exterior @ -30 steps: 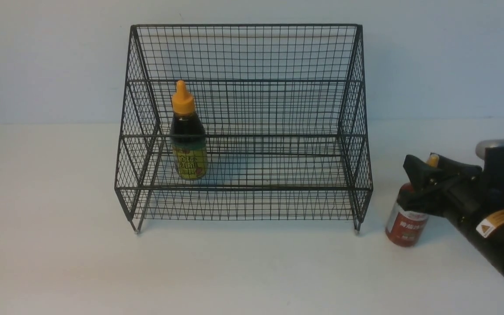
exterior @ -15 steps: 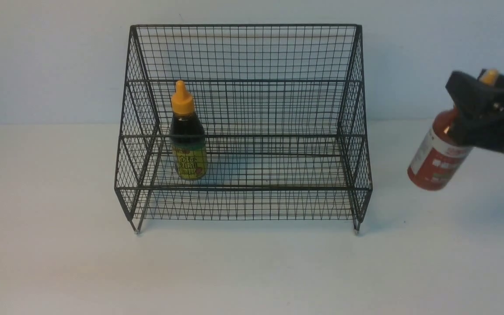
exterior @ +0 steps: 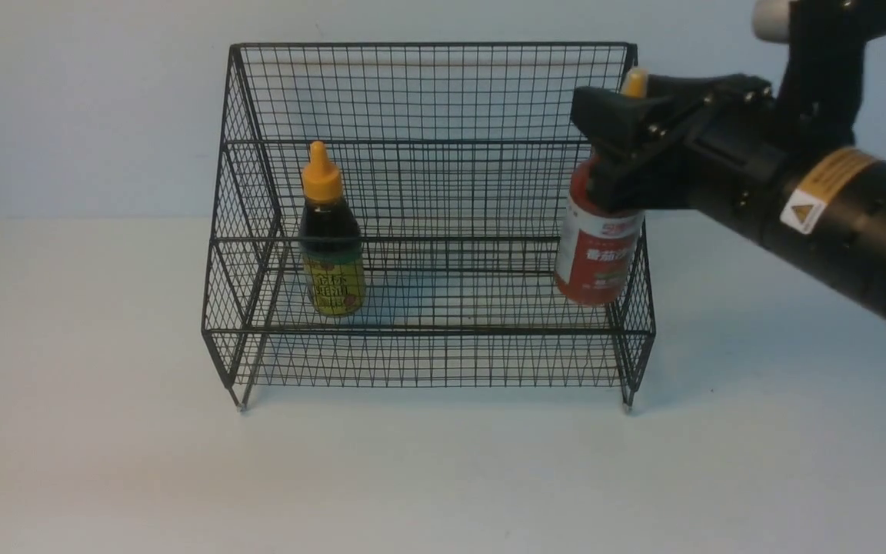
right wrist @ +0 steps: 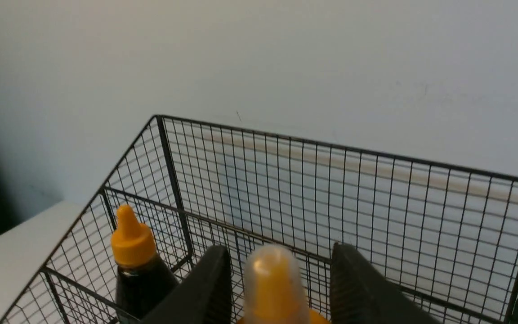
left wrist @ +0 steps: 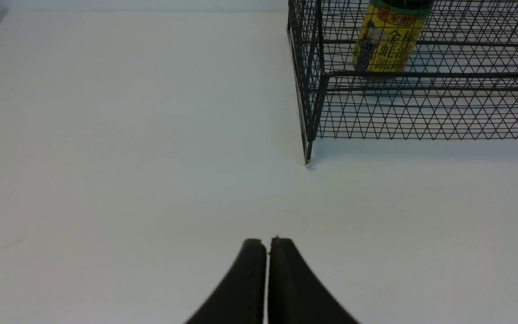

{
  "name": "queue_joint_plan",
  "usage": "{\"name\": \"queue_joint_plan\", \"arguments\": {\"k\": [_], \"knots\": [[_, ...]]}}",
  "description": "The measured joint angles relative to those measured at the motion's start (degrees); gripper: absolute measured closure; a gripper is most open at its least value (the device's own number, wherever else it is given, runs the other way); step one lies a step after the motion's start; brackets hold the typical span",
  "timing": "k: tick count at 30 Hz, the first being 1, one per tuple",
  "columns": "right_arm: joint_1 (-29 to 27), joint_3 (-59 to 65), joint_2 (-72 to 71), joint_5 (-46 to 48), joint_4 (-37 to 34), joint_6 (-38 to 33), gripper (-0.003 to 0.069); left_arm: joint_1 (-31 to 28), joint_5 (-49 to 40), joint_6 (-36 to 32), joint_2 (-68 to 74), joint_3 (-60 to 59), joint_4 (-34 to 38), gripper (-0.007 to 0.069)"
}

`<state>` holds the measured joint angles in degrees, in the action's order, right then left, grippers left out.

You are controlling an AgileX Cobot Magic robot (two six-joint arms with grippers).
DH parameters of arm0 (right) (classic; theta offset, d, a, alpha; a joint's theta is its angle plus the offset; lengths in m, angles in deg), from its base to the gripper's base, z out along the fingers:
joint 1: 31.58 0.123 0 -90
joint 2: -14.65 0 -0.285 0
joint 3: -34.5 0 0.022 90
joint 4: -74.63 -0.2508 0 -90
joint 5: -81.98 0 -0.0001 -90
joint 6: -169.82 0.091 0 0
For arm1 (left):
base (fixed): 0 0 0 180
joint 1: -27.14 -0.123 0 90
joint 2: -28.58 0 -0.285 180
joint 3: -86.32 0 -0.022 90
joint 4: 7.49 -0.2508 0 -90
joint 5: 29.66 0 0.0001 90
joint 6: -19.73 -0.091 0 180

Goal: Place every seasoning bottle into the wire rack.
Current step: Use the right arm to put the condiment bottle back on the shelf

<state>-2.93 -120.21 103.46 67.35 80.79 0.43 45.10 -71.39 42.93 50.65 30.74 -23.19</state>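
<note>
The black wire rack stands mid-table. A dark seasoning bottle with a yellow-green label and orange cap stands upright on the rack's lower tier, towards its left. My right gripper is shut on the neck of the red seasoning bottle. This bottle hangs slightly tilted at the rack's right end, its base clear of the mesh. The right wrist view shows its cap between the gripper's fingers, with the dark bottle and rack beyond. My left gripper is shut and empty over bare table, short of the rack's left front foot.
The white table runs all round the rack. A pale wall stands close behind the rack's tall back. The rack's sloped right side is right beside the hanging bottle.
My right gripper lifted the red bottle off the table to the right of the rack, then carried it up and leftwards to the rack's right end. The left gripper stayed put.
</note>
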Motion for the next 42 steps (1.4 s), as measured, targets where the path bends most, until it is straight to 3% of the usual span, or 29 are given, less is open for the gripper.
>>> {"name": "queue_joint_plan", "arguments": {"k": [14,28,32,36,42], "knots": [[0.0,-1.43,12.95,-7.7,0.0,-0.05,0.039,0.0,0.0,0.0,0.0,0.0,-0.95,0.0629],[0.0,-1.67,16.66,-6.27,0.0,0.72,0.0389,0.0,0.0,0.0,0.0,0.0,-1.24,0.0629],[0.0,-1.72,17.82,-6.1,-0.38,1.48,0.0354,0.0,0.0,0.0,0.0,0.0,-1.24,0.0629],[0.0,-1.96,17.66,-6.58,-5.42,1.85,0.0249,0.0,0.0,0.0,0.0,0.0,-1.24,0.0629],[0.0,-1.96,12.14,3.19,-9.21,-0.02,0.0169,0.0,0.0,0.0,0.0,0.0,-1.24,0.0629]]}}
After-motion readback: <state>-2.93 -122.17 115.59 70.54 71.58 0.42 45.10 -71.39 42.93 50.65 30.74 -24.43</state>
